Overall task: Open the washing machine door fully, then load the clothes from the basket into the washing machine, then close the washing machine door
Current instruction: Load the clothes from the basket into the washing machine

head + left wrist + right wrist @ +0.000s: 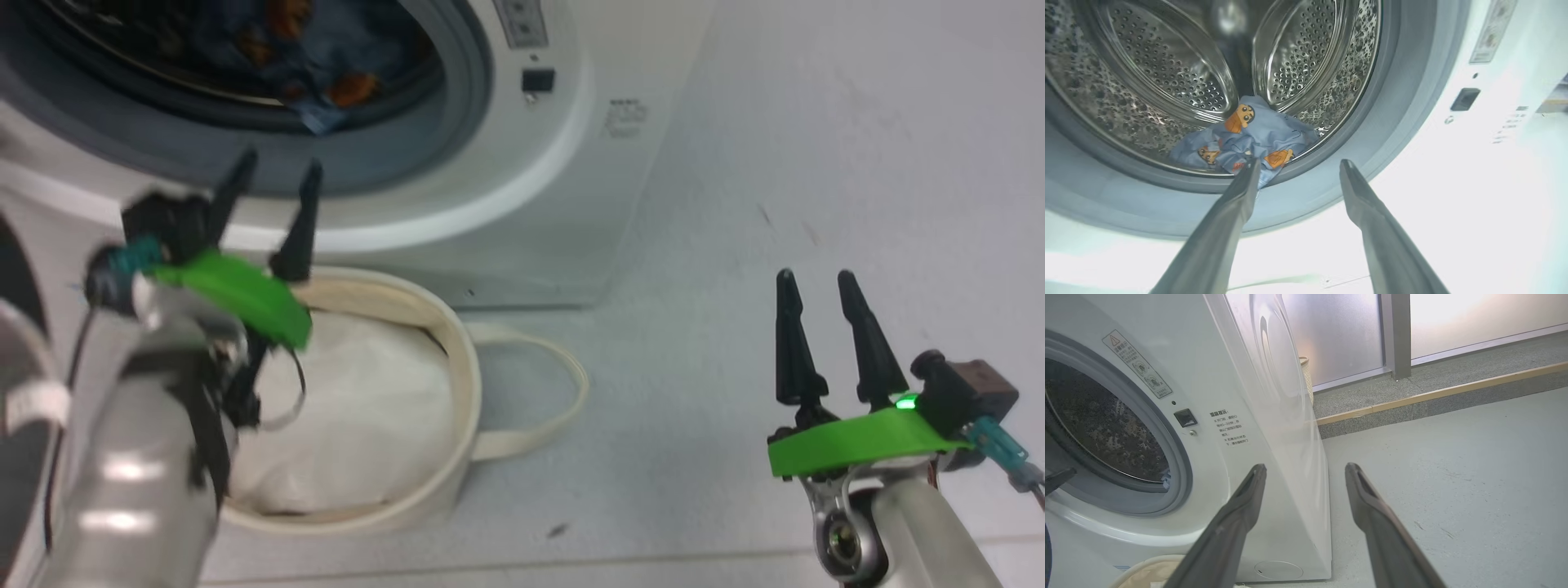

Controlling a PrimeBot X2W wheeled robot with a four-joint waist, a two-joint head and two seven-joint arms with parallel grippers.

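The washing machine [563, 163] stands with its mouth open. A strip of the black washing machine door [10, 278] shows at the far left. The light blue clothes [1249, 139] with orange animals lie at the front of the steel drum [1167, 69], one fold lapping onto the grey seal [1392, 134]. My left gripper [276, 167] hangs open and empty just outside the mouth, above the basket [461, 367]. In the left wrist view, one of its fingers [1237, 204] overlaps the garment's edge. My right gripper [816, 282] is open and empty over the floor, to the machine's right.
Plain white fabric [359, 408] fills the cream basket, whose loop handle [571, 392] lies on the grey floor [816, 163]. Beyond the machine's side, a raised kerb with a wooden strip [1433, 394] runs below frosted panels.
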